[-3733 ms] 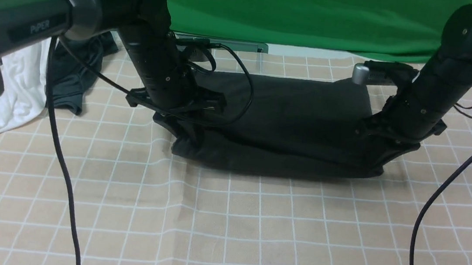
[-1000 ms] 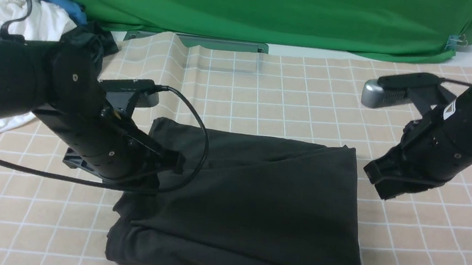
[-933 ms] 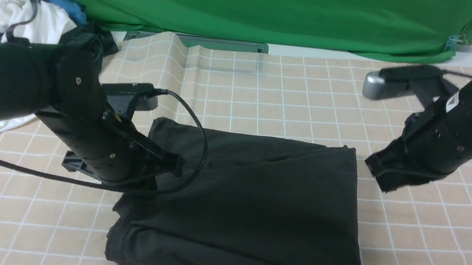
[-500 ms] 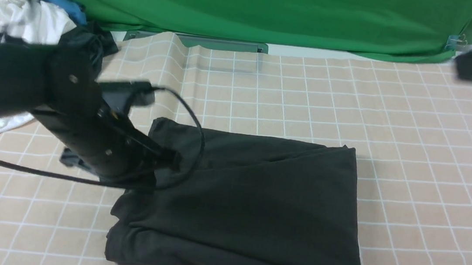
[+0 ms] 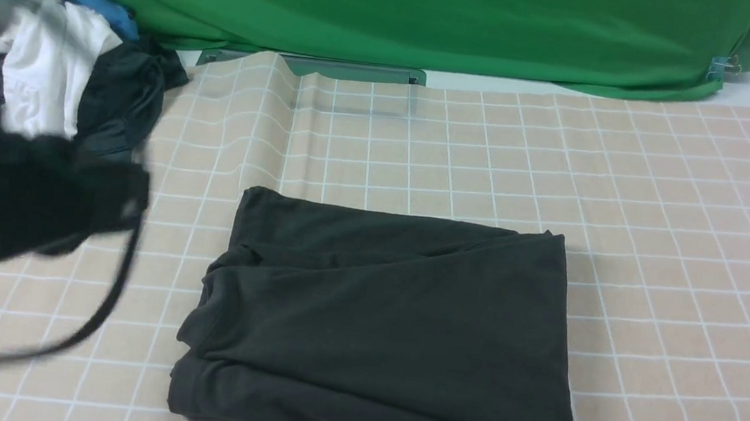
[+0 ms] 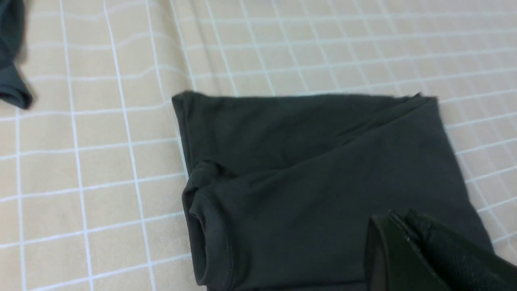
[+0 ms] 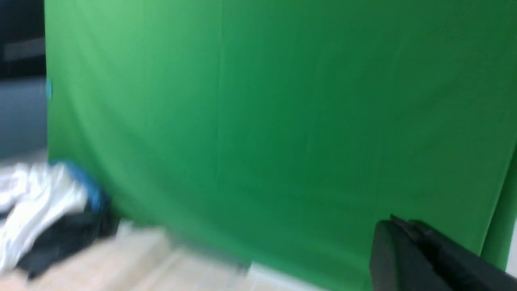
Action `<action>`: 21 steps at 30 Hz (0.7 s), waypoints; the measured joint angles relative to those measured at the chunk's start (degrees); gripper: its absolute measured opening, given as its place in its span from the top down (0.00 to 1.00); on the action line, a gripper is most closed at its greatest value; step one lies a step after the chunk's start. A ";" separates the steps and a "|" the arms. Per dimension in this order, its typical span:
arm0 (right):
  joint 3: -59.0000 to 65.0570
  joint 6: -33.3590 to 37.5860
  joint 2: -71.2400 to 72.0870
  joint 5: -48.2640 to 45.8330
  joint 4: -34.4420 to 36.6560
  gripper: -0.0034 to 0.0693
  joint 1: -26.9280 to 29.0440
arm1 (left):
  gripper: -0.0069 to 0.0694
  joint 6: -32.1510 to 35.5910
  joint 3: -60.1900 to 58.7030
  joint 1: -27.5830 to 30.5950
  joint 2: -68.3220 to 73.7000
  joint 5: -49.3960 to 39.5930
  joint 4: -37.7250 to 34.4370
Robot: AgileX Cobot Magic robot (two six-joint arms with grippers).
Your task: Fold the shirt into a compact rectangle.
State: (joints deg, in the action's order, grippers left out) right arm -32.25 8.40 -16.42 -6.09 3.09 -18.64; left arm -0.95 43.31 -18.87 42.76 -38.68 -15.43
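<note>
The black shirt (image 5: 384, 323) lies folded into a rough rectangle on the checked cloth, its collar end at the left. The left wrist view shows the same shirt (image 6: 307, 178) from above. My left gripper (image 6: 398, 218) hangs to the left of the shirt, shut with nothing in it. In the front view only a blurred dark part of the left arm (image 5: 20, 201) shows at the left edge. My right gripper (image 7: 398, 224) is shut and empty, raised and facing the green backdrop; it is out of the front view.
A pile of white, blue and dark garments (image 5: 61, 80) lies at the back left. A green backdrop (image 5: 396, 10) closes the far side. A black cable (image 5: 93, 306) trails over the beige checked tablecloth (image 5: 689, 271) at the left.
Both arms have pulled away from the shirt: the right arm rose out of the front view, the left arm swung back to the left edge. The shirt stayed put, folded.
</note>
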 joint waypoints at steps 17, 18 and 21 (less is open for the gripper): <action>7.99 0.93 9.76 10.68 -0.04 0.76 0.00 | 0.89 0.06 -17.45 0.00 -25.43 14.74 0.31; 7.99 0.93 9.76 10.68 -0.04 0.76 0.00 | 0.89 0.06 -17.45 0.00 -25.43 14.74 0.31; 7.99 0.93 9.76 10.68 -0.04 0.75 0.00 | 0.89 0.06 -17.45 0.00 -25.43 14.74 0.31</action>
State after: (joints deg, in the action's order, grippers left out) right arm -24.26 9.33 -6.66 4.60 3.05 -18.64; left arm -0.89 25.86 -18.87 17.33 -23.94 -15.12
